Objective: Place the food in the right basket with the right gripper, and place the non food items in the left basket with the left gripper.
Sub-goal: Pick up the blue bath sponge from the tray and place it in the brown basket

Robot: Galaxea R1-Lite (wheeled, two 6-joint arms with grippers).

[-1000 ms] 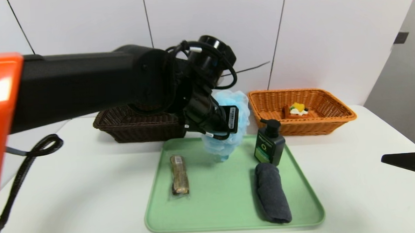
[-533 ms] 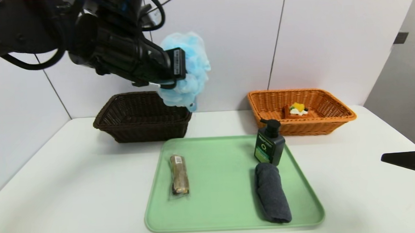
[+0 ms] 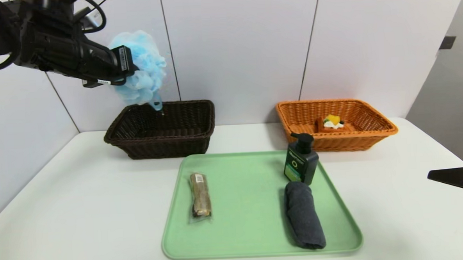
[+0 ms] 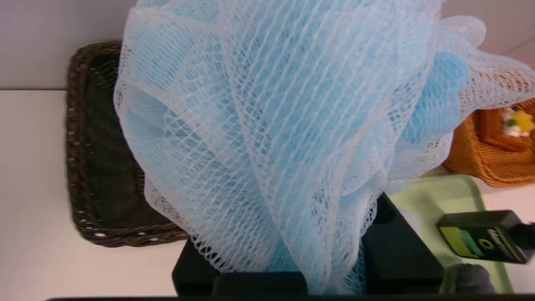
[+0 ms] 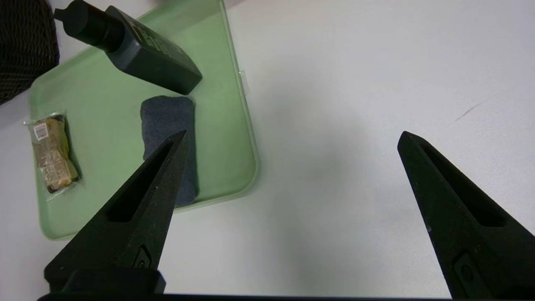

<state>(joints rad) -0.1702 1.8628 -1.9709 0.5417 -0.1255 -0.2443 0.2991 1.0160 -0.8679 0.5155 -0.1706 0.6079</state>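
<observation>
My left gripper (image 3: 137,75) is shut on the light-blue bath puff (image 3: 144,63), holding it high above the back of the dark brown left basket (image 3: 158,147). The puff (image 4: 271,125) fills the left wrist view and hides the jaw tips. The waffle (image 3: 332,122) lies in the orange right basket (image 3: 372,136). On the green tray (image 3: 246,207) lie the wrapped bar (image 3: 200,194), the green pump bottle (image 3: 300,164) and the grey rolled towel (image 3: 303,214). My right gripper (image 5: 292,133) hangs open over bare table right of the tray, nothing between its fingers.
The white table (image 3: 83,214) runs up to a white panelled wall behind both baskets. The tray sits in the middle, in front of the gap between the baskets. The brown basket looks empty inside.
My left arm has lifted the puff off the tray and swung it up and to the left, over the brown basket. The right gripper has stayed put.
</observation>
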